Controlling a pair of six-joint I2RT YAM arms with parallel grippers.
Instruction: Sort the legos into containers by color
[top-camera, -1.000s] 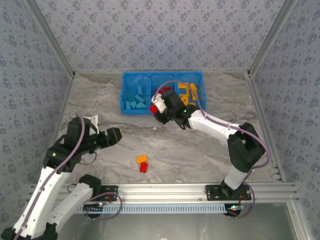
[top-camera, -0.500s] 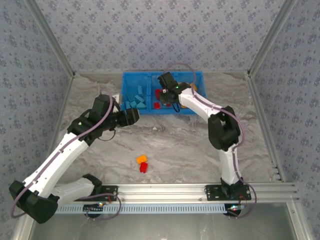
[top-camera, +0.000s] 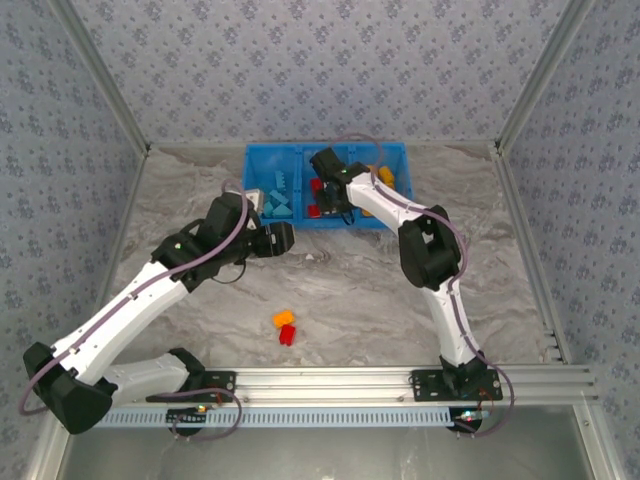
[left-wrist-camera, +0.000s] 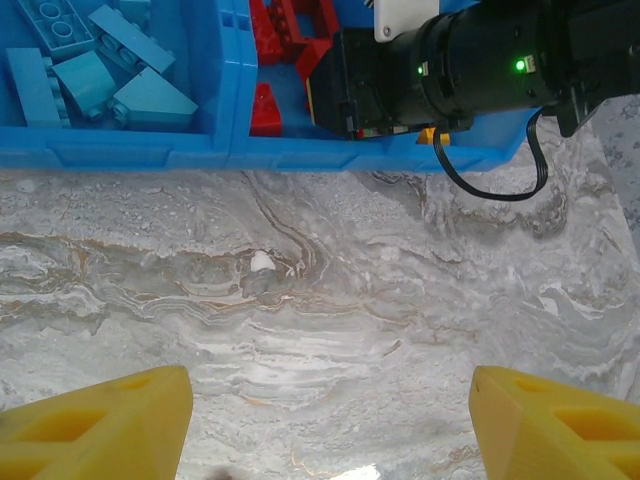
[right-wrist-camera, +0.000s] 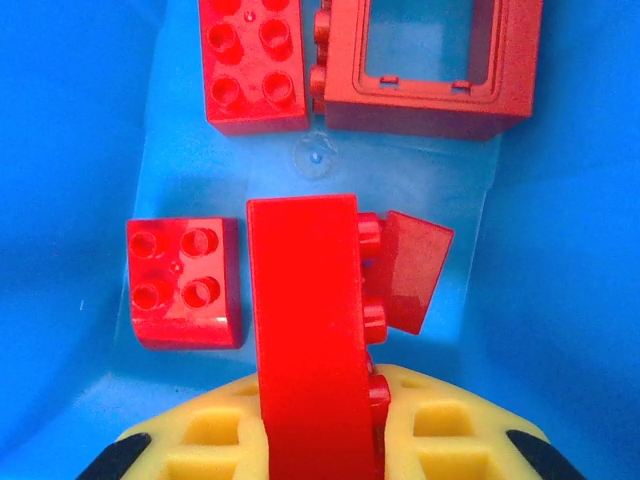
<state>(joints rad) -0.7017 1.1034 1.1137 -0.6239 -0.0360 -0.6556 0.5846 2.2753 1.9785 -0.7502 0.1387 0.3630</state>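
Red brick (right-wrist-camera: 305, 330), clamped in right fingers (right-wrist-camera: 470, 425), centre of right wrist view, over middle compartment of blue bin (top-camera: 270, 148), among red pieces (right-wrist-camera: 185, 280). Release low, clear of walls; left fingers (left-wrist-camera: 100, 420) apart, empty, bottom corners.

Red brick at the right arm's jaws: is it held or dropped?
Held. In the right wrist view the red brick sits clamped in the right gripper's yellow jaws, over loose red bricks in the blue bin.

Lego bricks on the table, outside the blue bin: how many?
2: an orange brick and a red brick right beside it, midway across the table. The left arm may hide others.
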